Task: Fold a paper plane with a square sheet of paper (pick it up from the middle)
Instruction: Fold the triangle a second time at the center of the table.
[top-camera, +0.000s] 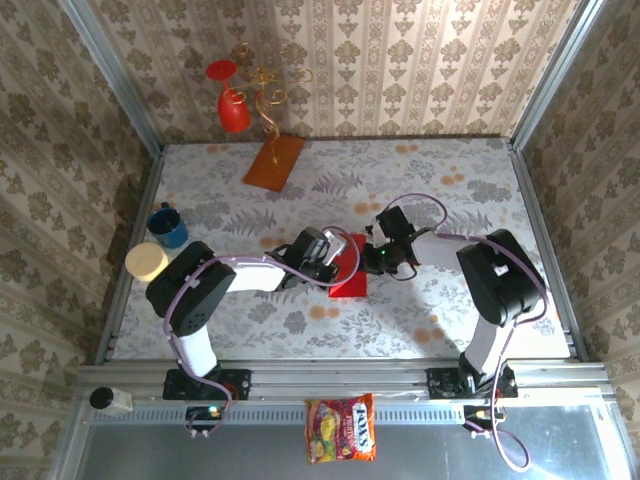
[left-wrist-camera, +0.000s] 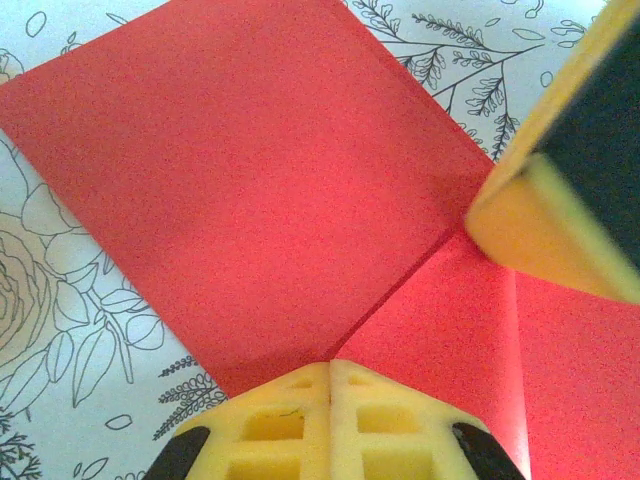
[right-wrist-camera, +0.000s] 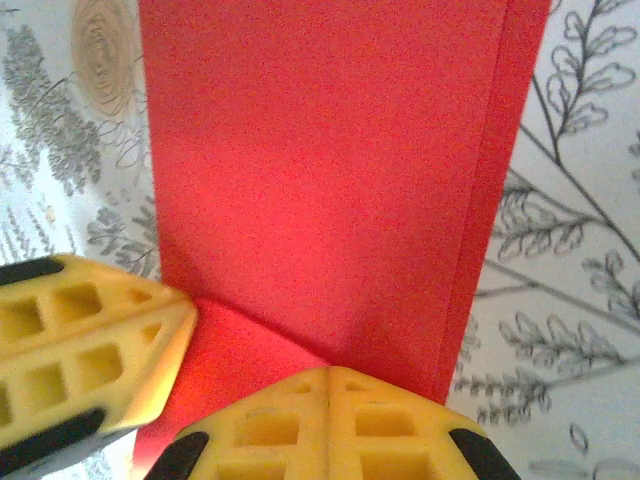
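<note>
Two grippers: you have both down on the red paper (top-camera: 350, 279), their tips close together.
Left gripper (left-wrist-camera: 330, 378): pressed together – tips on the paper where two folded flaps meet along a crease.
Right gripper (right-wrist-camera: 330, 385): pressed together as well, tips on the paper, just beside the left one.
Red paper: partly folded – lying mid-surface (top-camera: 450, 200) between your arms.

The table (top-camera: 450, 300), dressed in a pale floral cloth, is carrying the partly folded square sheet of paper (top-camera: 350, 268), lying flat near its middle; a blue cup (top-camera: 168, 226) and a yellow round block (top-camera: 147, 261) are sitting at its left edge; an orange-brown board (top-camera: 274, 160) is lying near the far edge.
</note>
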